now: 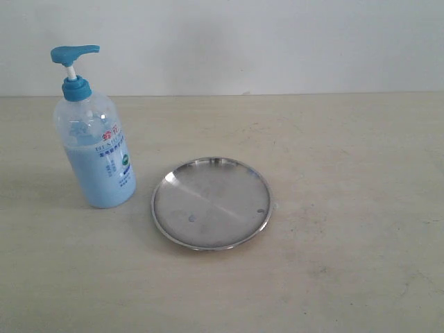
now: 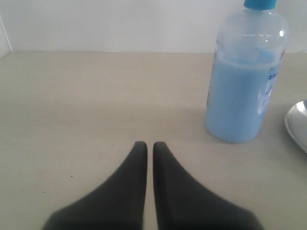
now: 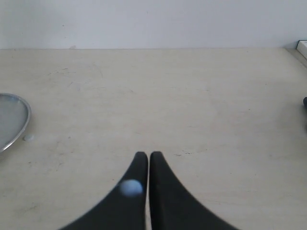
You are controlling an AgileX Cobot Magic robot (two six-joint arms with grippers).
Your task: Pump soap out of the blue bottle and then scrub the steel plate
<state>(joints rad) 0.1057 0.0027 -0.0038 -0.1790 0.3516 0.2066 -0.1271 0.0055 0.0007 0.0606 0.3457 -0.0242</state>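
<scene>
Left hand [image 2: 146,144] and right hand [image 3: 145,154] are each clenched on nothing, above the pale surface [image 1: 347,263]. On it, the blue bottle [image 1: 96,139] stands upright just beside the steel plate [image 1: 211,203], apart from both hands.

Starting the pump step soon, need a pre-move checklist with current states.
1. Blue bottle upright on the table: ok.
2. Pump head free of obstruction: ok.
3. Nozzle over the steel plate: not ok, the bottle stands beside it, apart.
4. Left gripper shut, empty, short of the bottle: ok.
5. Right gripper shut, empty: ok.
</scene>
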